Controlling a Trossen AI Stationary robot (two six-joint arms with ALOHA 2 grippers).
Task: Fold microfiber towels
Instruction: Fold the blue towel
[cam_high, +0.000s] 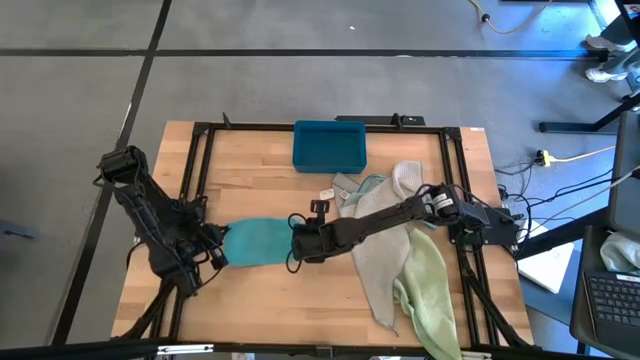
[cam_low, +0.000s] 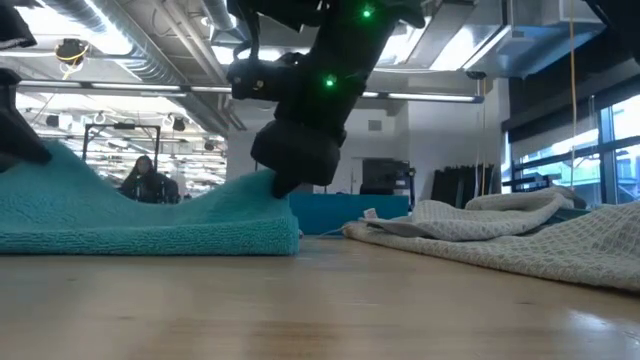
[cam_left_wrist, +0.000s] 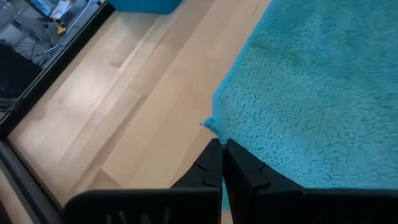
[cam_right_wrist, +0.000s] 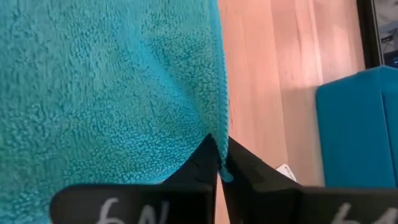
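Observation:
A teal microfiber towel (cam_high: 255, 243) lies on the wooden table (cam_high: 300, 310) between my two grippers, in what looks like more than one layer in the low view (cam_low: 150, 225). My left gripper (cam_high: 216, 247) is shut on its left end. My right gripper (cam_high: 298, 246) is shut on its right end. Both ends are raised a little while the middle rests on the table. Other towels, grey-beige (cam_high: 385, 250) and pale green (cam_high: 428, 295), lie in a heap at the right. My left gripper pinches the teal towel's edge beside a corner (cam_left_wrist: 214, 127) between its two shut fingers, slanting down from the table's left. That end is lifted off the table (cam_low: 45, 160); the cloth sags slack toward the middle. My right gripper pinches the towel's hemmed edge (cam_right_wrist: 221, 140) between its two shut fingers, slanting down from the table's right. That end (cam_low: 270, 185) is held a little above the table, and the cloth slopes down from it to the middle.
A teal-blue plastic bin (cam_high: 328, 145) stands at the table's far edge. The towel heap covers the right part of the table and hangs over its near edge. A black frame (cam_high: 195, 180) runs around the table. Bare wood shows near the front.

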